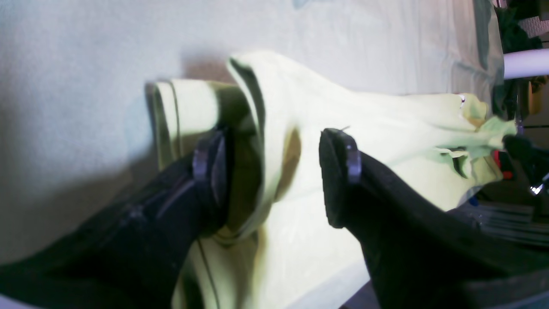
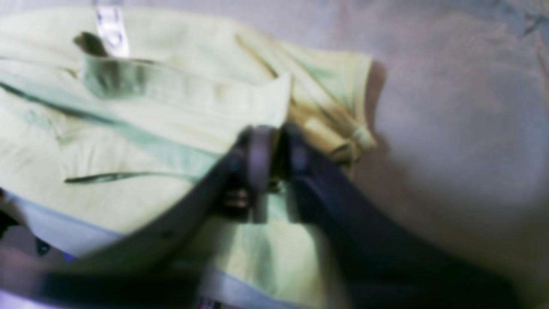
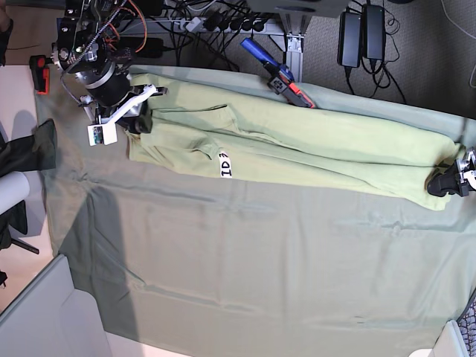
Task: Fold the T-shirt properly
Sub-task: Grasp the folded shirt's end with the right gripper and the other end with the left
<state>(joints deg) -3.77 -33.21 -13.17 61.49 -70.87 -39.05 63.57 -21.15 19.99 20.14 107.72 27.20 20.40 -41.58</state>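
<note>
Status: pale yellow-green cotton T-shirt, folded lengthwise into a long band, lies across the far counter. Left hand gapes, gripping nothing; right hand parted narrowly, hold unclear. Crosswise folds remain.

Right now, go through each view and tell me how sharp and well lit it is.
Left wrist view: fairly sharp; the T-shirt is brightly lit, nearly washed out, with dark shadow inside its folds and around the open left gripper. Right wrist view: smeared throughout, so the right gripper and the white tag have soft edges. Base view: evenly lit and clear, with a broad shadow on the table cloth at left.
</note>
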